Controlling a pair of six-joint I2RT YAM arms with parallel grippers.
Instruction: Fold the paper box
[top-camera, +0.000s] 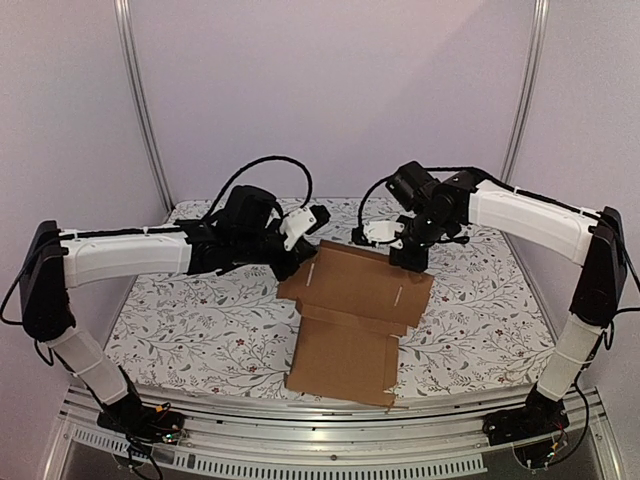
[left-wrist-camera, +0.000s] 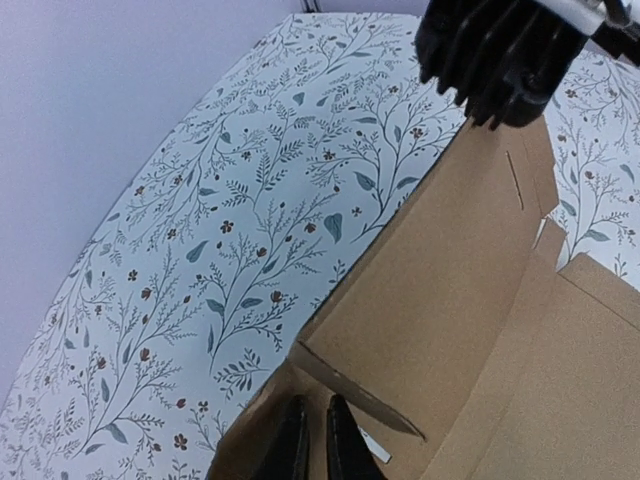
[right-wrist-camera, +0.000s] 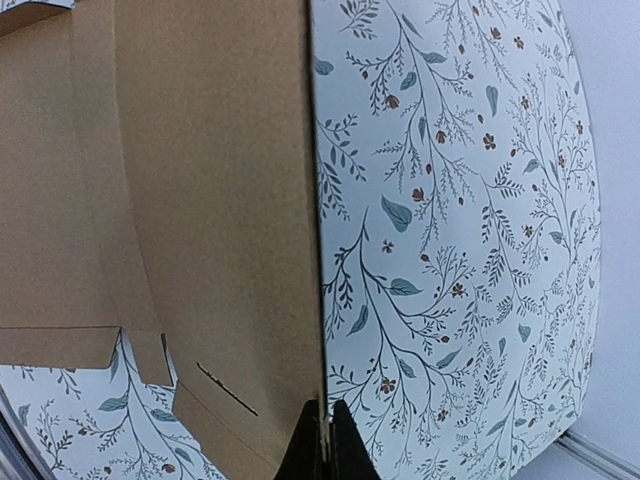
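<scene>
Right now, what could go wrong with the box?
1. The right gripper pinches only the thin edge of the box, so it may slip out.
2. The left gripper sits at a corner flap; a weak hold there could bend or tear it.
3. The box's near end reaches the table edge and might slide off.

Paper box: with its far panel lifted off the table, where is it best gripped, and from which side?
Take the paper box by the thin free far edge of its raised far panel, coming in edge-on from outside, one finger on each face. The sheet looks too thin and flat to pinch anywhere else; the right gripper is shut on that edge this way.
</scene>
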